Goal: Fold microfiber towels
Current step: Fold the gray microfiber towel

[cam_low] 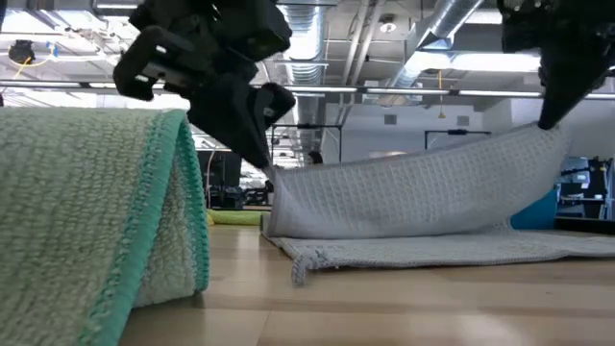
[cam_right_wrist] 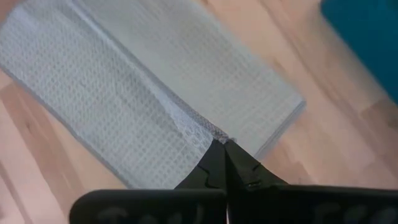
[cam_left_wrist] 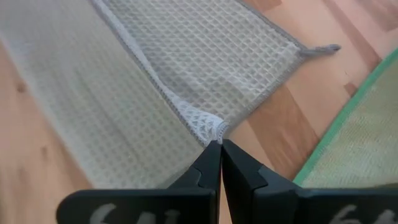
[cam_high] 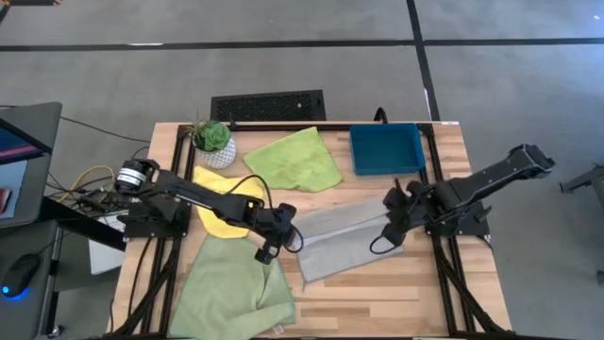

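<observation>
Grey towel (cam_high: 344, 241): mid-counter (cam_high: 425, 293), just in front of the teal tray (cam_high: 387, 149); left gripper (cam_high: 294, 213) and right gripper (cam_high: 390, 219) fingers each pinched on a lifted corner.

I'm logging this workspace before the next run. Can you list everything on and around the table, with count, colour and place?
Grey towel: one, grey, table centre, two corners lifted above its lower layer.
Yellow towel: one, yellow, left of centre, partly under the left arm.
Lime towel: one, bright lime green, back centre.
Pale green towel: one, pale green, front left.
Tray: one, teal, back right.
Potted plant: one, green in a white pot, back left.
Keyboard: one, black, behind the table.
Table: one, light wood.
Left end effector: dark, shut on the grey towel's left corner.
Right end effector: dark, shut on its right corner.
</observation>
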